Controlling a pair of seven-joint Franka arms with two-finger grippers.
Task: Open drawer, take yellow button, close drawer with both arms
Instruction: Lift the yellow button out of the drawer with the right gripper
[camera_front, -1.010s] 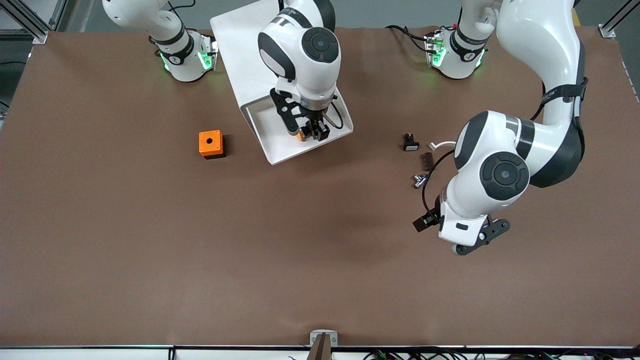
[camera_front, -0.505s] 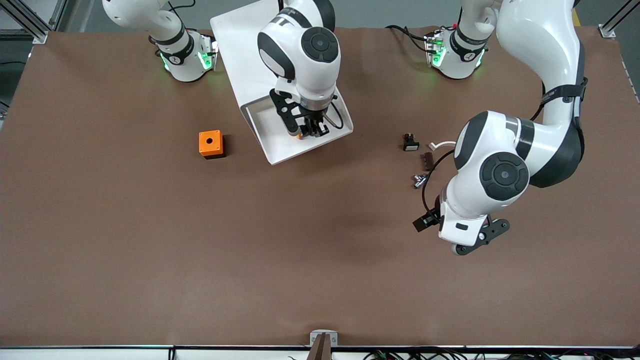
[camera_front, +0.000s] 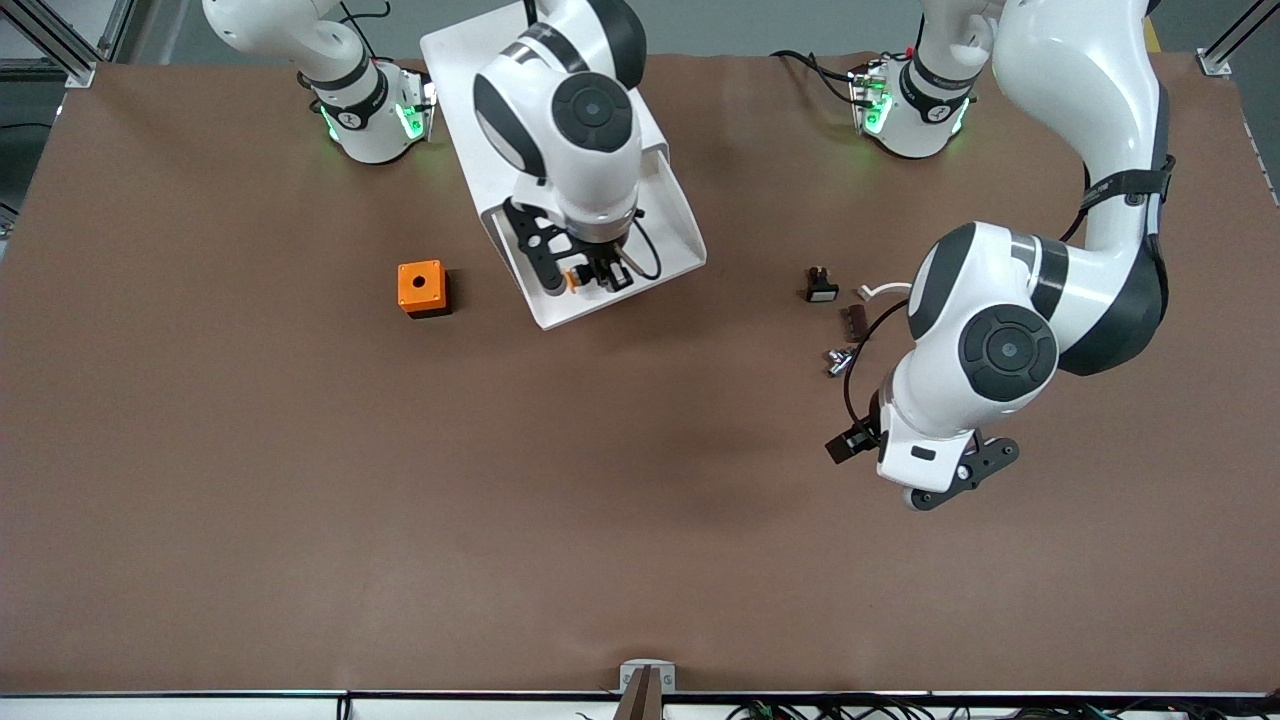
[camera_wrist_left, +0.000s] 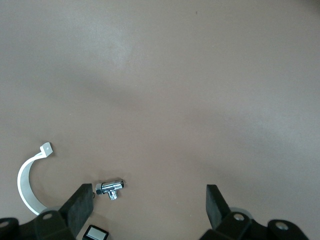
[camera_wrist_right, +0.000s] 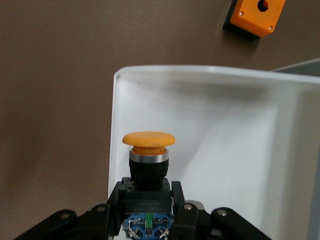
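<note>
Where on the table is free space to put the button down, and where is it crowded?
Bare table runs between the orange cube and the front-camera edge, and between the open drawer and the left gripper. Crowded: the small parts near the left gripper.

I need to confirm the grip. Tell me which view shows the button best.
The right wrist view: the button is low near its middle, orange cap up, black body clamped by the right gripper above the open drawer. The front view shows only an orange speck under the wrist. The left wrist view shows none of it.
</note>
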